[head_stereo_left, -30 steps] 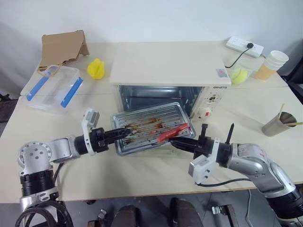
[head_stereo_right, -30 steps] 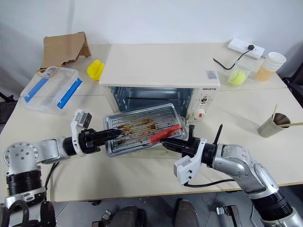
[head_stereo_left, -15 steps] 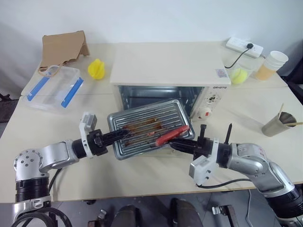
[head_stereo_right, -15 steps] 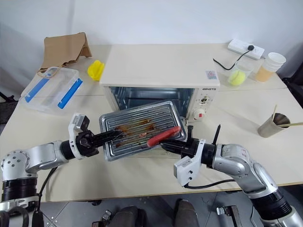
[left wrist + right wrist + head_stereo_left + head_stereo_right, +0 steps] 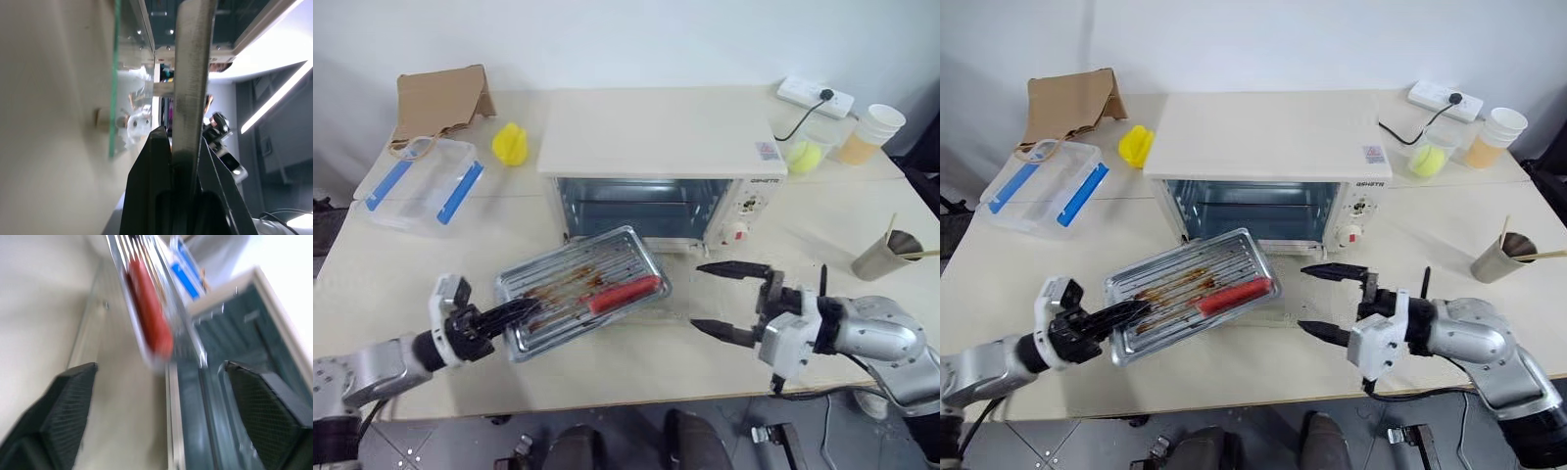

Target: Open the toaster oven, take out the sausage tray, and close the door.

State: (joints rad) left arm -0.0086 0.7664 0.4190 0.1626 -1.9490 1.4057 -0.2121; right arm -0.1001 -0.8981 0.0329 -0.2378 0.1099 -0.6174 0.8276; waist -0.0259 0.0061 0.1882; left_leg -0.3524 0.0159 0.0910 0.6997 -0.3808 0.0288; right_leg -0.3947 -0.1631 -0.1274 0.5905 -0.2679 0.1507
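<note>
Holding the sausage tray [image 5: 579, 290] by its near-left rim, the left end effector [image 5: 509, 313] is clamped tight on it, out in front of the toaster oven [image 5: 661, 162] and clear of its mouth. The right end effector [image 5: 729, 300] stands wide open, holding nothing, just beside the tray's right end. The tray looks tilted, with the sausage [image 5: 623, 292] lying loose, so I'd level it and lower it gently onto the worktop [image 5: 401, 264] to the left. The door [image 5: 1278, 305] lies flat open; I'd keep the tray off the glass.
</note>
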